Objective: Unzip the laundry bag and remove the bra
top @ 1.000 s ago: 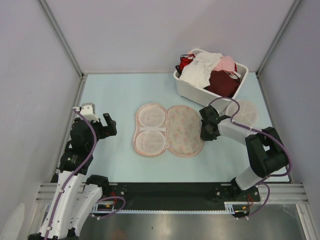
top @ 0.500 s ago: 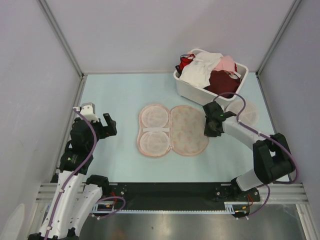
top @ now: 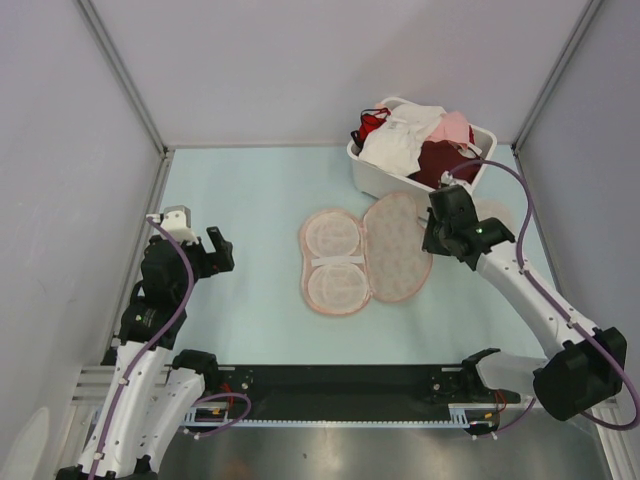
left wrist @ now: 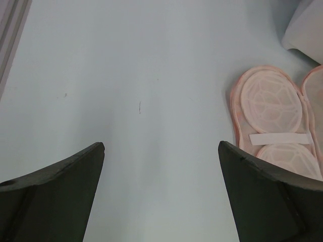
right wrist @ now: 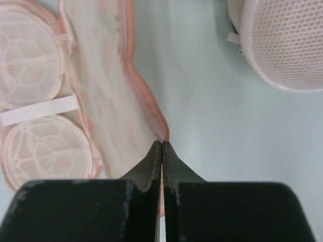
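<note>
The laundry bag point(top: 368, 260) lies opened out flat mid-table. Its left half point(top: 335, 262) shows two white mesh cups and a white band. Its right half point(top: 400, 250) is the leaf-printed cloth. My right gripper point(top: 432, 240) is shut on the bag's pink right rim point(right wrist: 151, 113), pinched at my fingertips point(right wrist: 162, 143), and that edge is raised. A soft white garment point(top: 400, 138) lies in the white bin, outside the bag. My left gripper point(top: 218, 250) is open and empty, well left of the bag; in its wrist view point(left wrist: 161, 146) the bag point(left wrist: 272, 118) sits at the right edge.
The white bin point(top: 365, 168) at the back right also holds a dark red garment point(top: 445, 165) and a pale pink one point(top: 455, 128). A round white mesh disc point(top: 497, 222) lies right of my right gripper and shows in its wrist view point(right wrist: 282, 40).
My right gripper has moved right and toward the back with the bag's rim in it. The whole bag has slid right and turned slightly. The left arm has not moved.
</note>
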You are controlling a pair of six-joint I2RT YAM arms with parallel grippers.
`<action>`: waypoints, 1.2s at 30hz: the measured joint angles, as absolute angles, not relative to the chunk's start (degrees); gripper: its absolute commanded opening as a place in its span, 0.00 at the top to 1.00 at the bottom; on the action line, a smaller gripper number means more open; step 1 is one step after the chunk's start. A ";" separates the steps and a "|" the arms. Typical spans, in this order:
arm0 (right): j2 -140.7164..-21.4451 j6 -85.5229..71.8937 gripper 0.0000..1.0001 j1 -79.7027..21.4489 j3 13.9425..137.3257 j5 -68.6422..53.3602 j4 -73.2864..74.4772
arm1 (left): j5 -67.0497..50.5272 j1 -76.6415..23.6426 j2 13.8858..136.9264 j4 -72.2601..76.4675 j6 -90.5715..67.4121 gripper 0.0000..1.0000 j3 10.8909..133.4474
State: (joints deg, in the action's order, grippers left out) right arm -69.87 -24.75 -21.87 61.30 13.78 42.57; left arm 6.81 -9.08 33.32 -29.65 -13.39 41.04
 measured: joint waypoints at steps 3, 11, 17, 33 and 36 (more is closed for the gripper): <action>-69.41 -24.77 1.00 -24.40 62.59 13.98 43.13 | 6.79 -9.08 33.32 -29.65 -13.39 0.00 41.04; -69.41 -25.52 1.00 -32.38 66.61 14.22 43.42 | 6.79 -9.06 33.21 -29.67 -13.39 0.00 41.01; -70.04 -27.46 1.00 -37.65 66.94 13.93 42.30 | 6.79 -9.08 33.21 -29.67 -13.39 0.00 41.01; -81.14 -31.73 1.00 -48.62 67.05 10.35 32.21 | 6.76 -9.08 33.21 -29.67 -13.37 0.01 41.01; -83.81 -32.23 1.00 -49.36 67.44 9.13 29.63 | 6.74 -9.08 33.21 -29.67 -13.37 0.01 41.01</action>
